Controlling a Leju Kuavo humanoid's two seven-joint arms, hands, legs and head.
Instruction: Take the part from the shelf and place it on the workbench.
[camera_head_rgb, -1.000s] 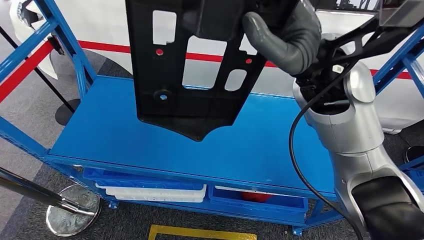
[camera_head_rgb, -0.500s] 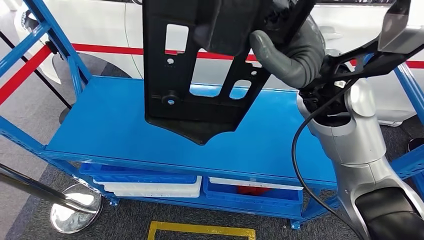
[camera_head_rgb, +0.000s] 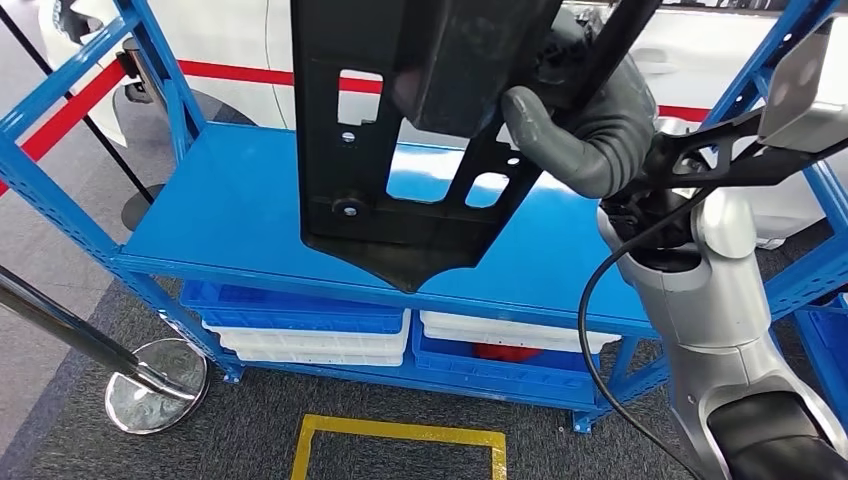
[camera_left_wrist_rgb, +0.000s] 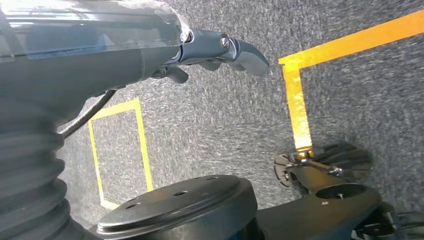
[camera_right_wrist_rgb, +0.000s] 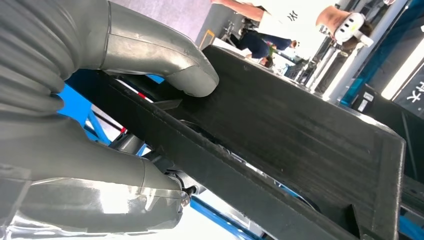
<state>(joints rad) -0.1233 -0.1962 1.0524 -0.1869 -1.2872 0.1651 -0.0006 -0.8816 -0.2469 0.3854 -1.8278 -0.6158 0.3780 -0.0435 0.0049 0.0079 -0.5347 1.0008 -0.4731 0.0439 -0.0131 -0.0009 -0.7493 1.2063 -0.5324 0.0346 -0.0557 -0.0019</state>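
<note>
Holding the black part up high, your right hand sits at the part's right edge in the head view. The thick grey thumb curls over the front of the part, and the rest of the hand is behind it. The part hangs upright in the air in front of the blue shelf, not touching the shelf top. Its pointed lower edge hangs over the front edge of that shelf top. You can see the shelf and a white car through the holes cut in the part.

In the right wrist view, the thumb presses on one face of the part, and the grey palm lies under the other side, so the part is pinched between them.

Your left hand hangs low over the grey carpet with yellow tape lines. Its dark fingers stick out and hold nothing.

Under the shelf top sit blue bins and white bins. A shiny round post base stands on the floor by the shelf.
</note>
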